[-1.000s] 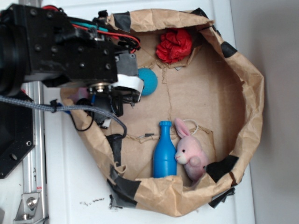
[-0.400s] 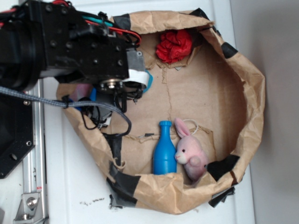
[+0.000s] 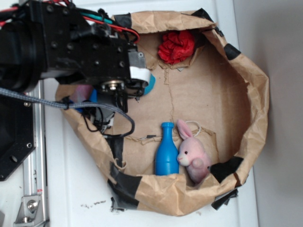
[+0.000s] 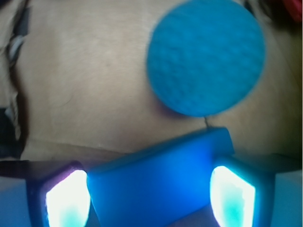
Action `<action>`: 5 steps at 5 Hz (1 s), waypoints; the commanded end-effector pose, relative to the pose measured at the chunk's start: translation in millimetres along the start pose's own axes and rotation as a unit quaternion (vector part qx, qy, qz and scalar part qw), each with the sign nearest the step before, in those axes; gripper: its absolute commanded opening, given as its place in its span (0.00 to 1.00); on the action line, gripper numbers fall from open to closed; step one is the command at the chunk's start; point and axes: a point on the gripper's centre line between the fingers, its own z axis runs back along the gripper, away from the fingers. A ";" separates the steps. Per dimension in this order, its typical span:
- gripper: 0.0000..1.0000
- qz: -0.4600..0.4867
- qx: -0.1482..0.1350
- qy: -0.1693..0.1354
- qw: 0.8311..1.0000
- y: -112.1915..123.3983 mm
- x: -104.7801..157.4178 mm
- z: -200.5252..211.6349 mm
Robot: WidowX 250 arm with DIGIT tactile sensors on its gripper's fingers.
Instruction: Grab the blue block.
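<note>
The gripper (image 4: 150, 196) straddles the blue block (image 4: 156, 179), fingers (image 4: 66, 198) spread wide on both sides, ready to close.

Black robot arm (image 3: 71, 47) shifted up and right since a second ago, nearer crumpled brown paper bag's (image 3: 251, 85) upper rim. Round textured teal-blue ball (image 3: 150, 84), then largely exposed beside wrist, now almost fully hidden behind it, only thin sliver showing. Grey braided cable (image 3: 113, 111) swung further right. Flat bright-blue rectangular block (image 4: 156, 182) now between end effector (image 4: 150, 196) fingers in wrist view.
</note>
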 end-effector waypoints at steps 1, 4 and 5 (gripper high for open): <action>1.00 0.184 -0.074 -0.111 0.974 -2.8 28.7 39.3; 1.00 0.327 -0.066 -0.108 0.936 -23.0 28.4 47.3; 1.00 0.335 -0.069 -0.093 0.935 -19.8 25.0 43.7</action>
